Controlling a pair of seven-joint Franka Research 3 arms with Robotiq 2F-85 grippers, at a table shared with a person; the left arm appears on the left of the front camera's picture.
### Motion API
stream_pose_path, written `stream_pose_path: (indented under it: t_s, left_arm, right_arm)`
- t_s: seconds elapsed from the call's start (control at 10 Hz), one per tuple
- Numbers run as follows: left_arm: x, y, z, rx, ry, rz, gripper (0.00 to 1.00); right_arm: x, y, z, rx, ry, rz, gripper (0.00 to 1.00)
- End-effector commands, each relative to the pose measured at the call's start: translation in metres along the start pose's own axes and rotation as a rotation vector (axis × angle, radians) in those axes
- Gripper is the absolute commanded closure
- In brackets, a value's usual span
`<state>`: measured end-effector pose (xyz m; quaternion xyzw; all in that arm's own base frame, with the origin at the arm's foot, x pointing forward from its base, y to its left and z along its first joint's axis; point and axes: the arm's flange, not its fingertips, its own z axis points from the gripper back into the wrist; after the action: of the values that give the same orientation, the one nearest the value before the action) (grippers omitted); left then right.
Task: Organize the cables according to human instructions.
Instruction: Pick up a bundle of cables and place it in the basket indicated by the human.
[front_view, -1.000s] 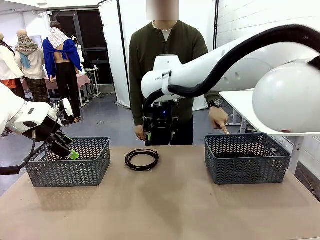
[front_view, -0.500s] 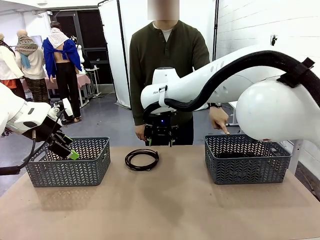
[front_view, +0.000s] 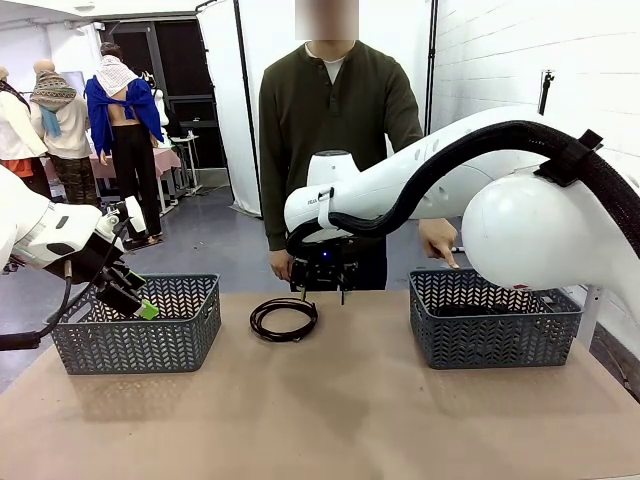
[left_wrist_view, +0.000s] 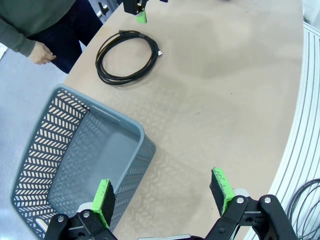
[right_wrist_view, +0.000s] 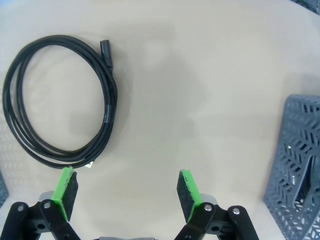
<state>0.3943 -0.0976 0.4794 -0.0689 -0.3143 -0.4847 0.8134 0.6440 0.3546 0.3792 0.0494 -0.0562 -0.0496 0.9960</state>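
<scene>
My right gripper (front_view: 323, 285) hangs above the table (front_view: 330, 410) with its jaws spread wide and nothing between them. My right arm reaches across the middle to put it there. In my right wrist view the green pads (right_wrist_view: 188, 192) stand well apart over bare tabletop. The coiled black cable (right_wrist_view: 60, 100) lies flat on the table ahead of my fingertips and off toward the left pad. Its nearest loop is just beyond that pad, not touching it. One plug end (right_wrist_view: 105, 49) lies at the far side of the coil. In the front view the coil sits just below and to the left-arm side of this gripper.

My left gripper (front_view: 140, 305) is also wide open and holds nothing. It hovers over the near rim of the grey basket (left_wrist_view: 75, 150) on my left side. One pad (left_wrist_view: 104, 195) is over the basket, the other over the table beside it. The cable is well ahead of this gripper.

The person (front_view: 335, 110) stands across the table. One hand (front_view: 438, 240) points a finger down at the basket on my right (front_view: 495, 315).
</scene>
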Motion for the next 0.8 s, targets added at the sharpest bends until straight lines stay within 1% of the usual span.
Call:
stream_pose_path:
  t_s: [0.0, 0.5, 0.7]
  left_arm:
    - [-0.0042, -0.0012, -0.0005, -0.008, -0.007, 0.008, 0.0]
    - [-0.0042, -0.0012, -0.0005, -0.008, -0.007, 0.008, 0.0]
    - [-0.0042, -0.0012, -0.0005, -0.008, -0.007, 0.008, 0.0]
  right_arm:
    - [0.0015, -0.002, 0.0052, 0.0, -0.005, 0.009, 0.0]
    - [0.0015, -0.002, 0.0052, 0.0, -0.005, 0.009, 0.0]
    - [0.0013, 0.0045, -0.002, -0.016, -0.003, -0.02, 0.0]
